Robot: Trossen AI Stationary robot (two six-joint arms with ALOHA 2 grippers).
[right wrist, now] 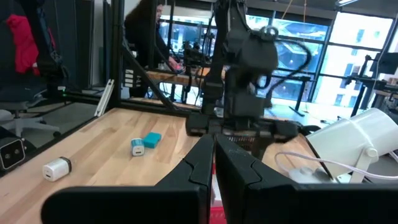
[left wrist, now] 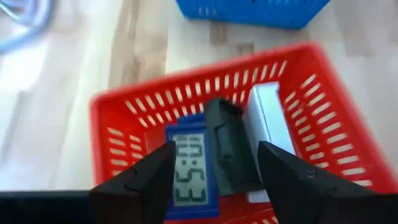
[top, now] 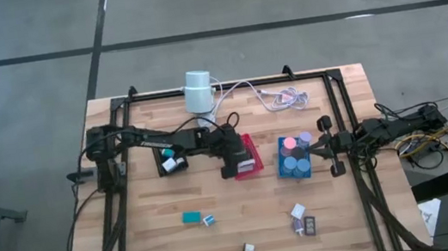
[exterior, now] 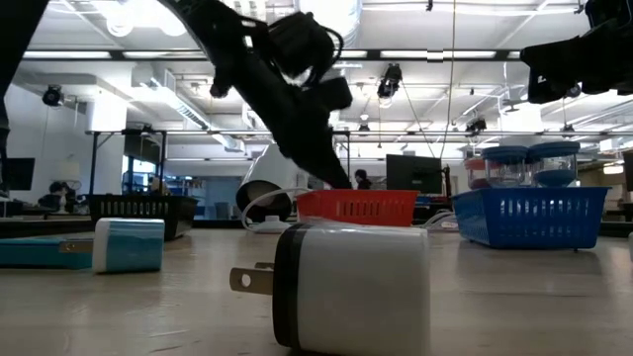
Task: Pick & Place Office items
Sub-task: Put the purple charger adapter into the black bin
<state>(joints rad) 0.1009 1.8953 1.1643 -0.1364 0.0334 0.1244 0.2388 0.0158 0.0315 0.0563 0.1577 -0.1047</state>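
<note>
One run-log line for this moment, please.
left gripper: jaws open over red slotted plastic basket | blue digital clock lying inside | right gripper: shut, waiting at table's right edge

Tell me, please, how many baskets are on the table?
3: the black basket on the left, the red basket in the middle, and the blue basket just right of it. No others appear hidden.

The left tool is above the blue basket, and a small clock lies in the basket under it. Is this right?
Not quite. The left tool is above the red basket, not the blue one. The left wrist view shows the small clock lying in that red basket under it.
</note>
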